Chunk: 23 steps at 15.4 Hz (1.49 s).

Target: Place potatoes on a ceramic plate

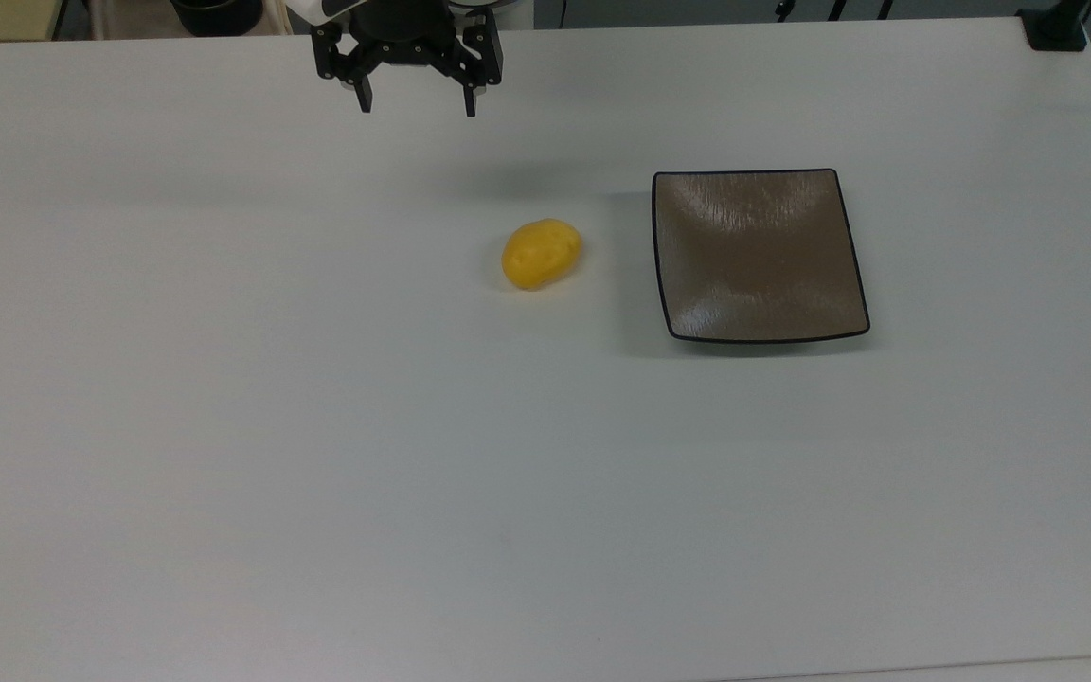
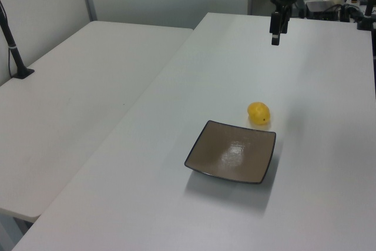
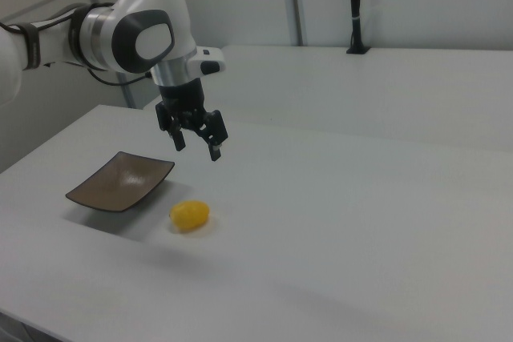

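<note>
Yellow egg-shaped potato (image 1: 542, 254) is lying on the white tabletop (image 1: 318, 426), just beside the square brown ceramic plate (image 1: 760, 256). Black two-finger hand (image 1: 417, 102) is hovering wide open, gripping nothing.

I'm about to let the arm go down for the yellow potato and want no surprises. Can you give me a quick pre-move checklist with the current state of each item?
1. Pincer open and holding nothing: ok, fingers spread apart in the top view.
2. Smooth bright yellow egg-shaped potato free on the white table, nothing touching it: ok.
3. Pincer lined up over the potato: not ok, it hangs above the table, off toward the top view's upper left.
4. Square glossy brown ceramic plate bare: ok.
5. Gap between potato and plate edge: ok, apart, not touching.
6. Finger spread wide enough for the potato: ok.
</note>
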{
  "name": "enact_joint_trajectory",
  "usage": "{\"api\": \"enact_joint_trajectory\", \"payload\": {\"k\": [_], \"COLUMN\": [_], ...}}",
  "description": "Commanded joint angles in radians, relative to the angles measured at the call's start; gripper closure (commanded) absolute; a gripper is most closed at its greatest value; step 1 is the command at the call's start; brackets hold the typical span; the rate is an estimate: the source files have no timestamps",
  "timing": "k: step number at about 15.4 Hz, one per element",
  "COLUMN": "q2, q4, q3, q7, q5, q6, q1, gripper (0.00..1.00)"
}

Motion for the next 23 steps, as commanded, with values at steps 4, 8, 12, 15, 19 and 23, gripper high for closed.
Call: {"api": "enact_joint_trajectory", "payload": {"k": [4,8,12,15,19,23], "q2": [-0.023,-0.023,-0.016,-0.015,-0.015,-0.015], "q4": [-0.026,-0.025,-0.025,-0.025,-0.026,-0.04], "q3": [0.005,0.005,0.005,0.005,0.005,0.005], "q7": [-0.023,-0.022,-0.019,-0.008,0.022,0.111], "q5": [-0.018,-0.018,-0.018,-0.006,0.002,0.003], "q6": [0.005,-0.001,0.008,0.009,0.009,0.011], "q1": [-0.006,-0.006,-0.006,-0.006,-0.006,-0.004], "gripper": [0.0,0.0,0.0,0.0,0.0,0.0]}}
